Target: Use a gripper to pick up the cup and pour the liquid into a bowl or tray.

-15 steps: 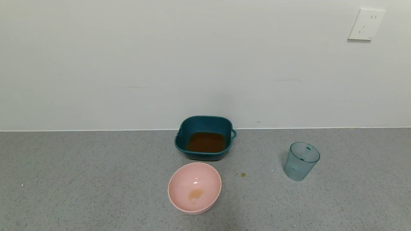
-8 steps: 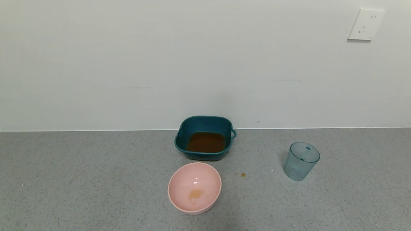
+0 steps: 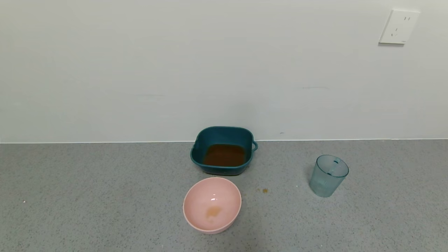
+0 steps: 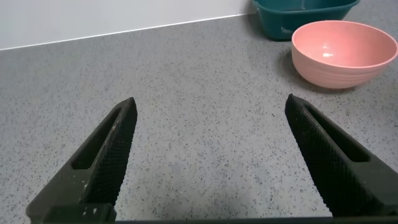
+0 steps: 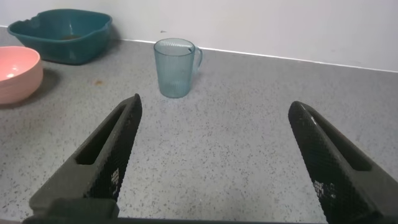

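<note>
The translucent blue-grey ribbed cup (image 3: 328, 175) stands upright and looks empty on the grey counter at the right; it also shows in the right wrist view (image 5: 175, 68). The dark teal basin (image 3: 223, 150) sits against the wall and holds orange-brown liquid (image 3: 224, 155). Neither gripper shows in the head view. My right gripper (image 5: 214, 106) is open and empty, well above the counter, with the cup some way ahead of it. My left gripper (image 4: 210, 106) is open and empty over bare counter.
A round pale pink bowl (image 3: 212, 204) with a small orange-brown stain stands in front of the basin; it also shows in the left wrist view (image 4: 344, 52). A small brown spill (image 3: 265, 190) lies on the counter. A white wall socket (image 3: 399, 26) is at the upper right.
</note>
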Action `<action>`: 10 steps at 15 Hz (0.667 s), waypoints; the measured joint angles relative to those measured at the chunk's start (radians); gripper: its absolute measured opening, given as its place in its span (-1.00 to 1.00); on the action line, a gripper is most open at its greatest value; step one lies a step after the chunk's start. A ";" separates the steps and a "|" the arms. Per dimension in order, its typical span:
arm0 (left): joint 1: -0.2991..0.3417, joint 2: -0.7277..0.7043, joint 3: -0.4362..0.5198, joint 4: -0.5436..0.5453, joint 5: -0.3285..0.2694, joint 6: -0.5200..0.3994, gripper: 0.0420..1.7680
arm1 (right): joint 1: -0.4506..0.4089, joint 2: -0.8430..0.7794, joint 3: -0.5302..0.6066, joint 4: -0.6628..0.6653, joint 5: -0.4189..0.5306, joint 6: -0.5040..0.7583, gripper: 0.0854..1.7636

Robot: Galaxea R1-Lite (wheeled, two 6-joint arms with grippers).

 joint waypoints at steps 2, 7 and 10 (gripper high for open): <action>0.000 0.000 0.000 0.000 0.000 0.000 0.94 | 0.000 -0.001 0.053 -0.067 0.000 -0.012 0.94; 0.000 0.000 0.000 0.000 0.000 0.000 0.94 | 0.000 -0.001 0.104 -0.013 -0.020 -0.012 0.94; 0.000 0.000 0.000 0.000 0.000 0.000 0.94 | 0.000 -0.001 0.105 -0.022 -0.029 -0.002 0.94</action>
